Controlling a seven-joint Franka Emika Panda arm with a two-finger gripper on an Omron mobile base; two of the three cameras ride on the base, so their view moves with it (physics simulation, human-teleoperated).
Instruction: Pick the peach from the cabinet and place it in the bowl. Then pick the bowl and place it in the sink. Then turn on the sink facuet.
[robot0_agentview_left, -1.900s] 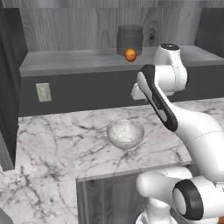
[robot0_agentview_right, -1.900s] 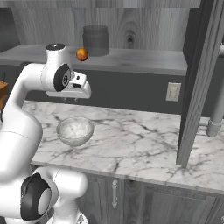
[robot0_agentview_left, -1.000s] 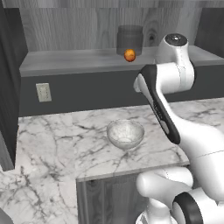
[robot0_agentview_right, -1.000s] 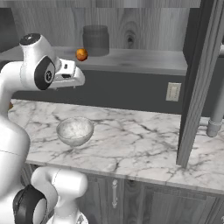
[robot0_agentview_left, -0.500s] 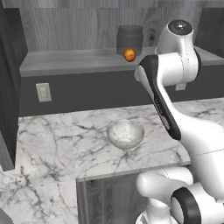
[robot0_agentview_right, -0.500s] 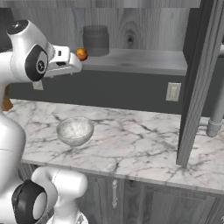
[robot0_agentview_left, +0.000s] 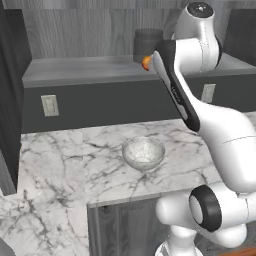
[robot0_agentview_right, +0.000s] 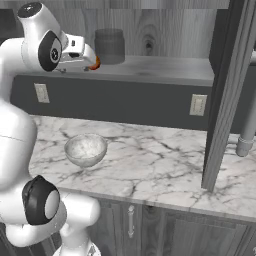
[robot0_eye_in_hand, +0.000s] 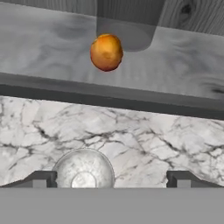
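The peach (robot0_eye_in_hand: 106, 52) lies on the grey shelf board of the cabinet (robot0_eye_in_hand: 39, 48), just in front of a dark jar (robot0_eye_in_hand: 127, 22). My gripper (robot0_eye_in_hand: 112, 179) is open and empty, level with the shelf edge and a short way from the peach, its fingertips (robot0_eye_in_hand: 41, 178) spread wide. From the right base view the gripper (robot0_agentview_right: 90, 61) sits right beside the peach (robot0_agentview_right: 96, 63). From the left, my forearm covers most of the peach (robot0_agentview_left: 145, 63). The whitish bowl (robot0_agentview_left: 143, 152) stands empty on the marble counter below. The sink and its faucet are out of view.
The dark jar (robot0_agentview_right: 109, 45) stands on the shelf behind the peach. An open cabinet door (robot0_agentview_right: 225, 90) hangs over the counter at the right, with a grey pipe (robot0_agentview_right: 247, 127) beyond it. Wall outlets (robot0_agentview_left: 49, 105) sit under the shelf.
My arm has lifted the hand a little, up to the shelf edge and closer to the peach. The jaws stayed open. Peach and bowl have not moved.
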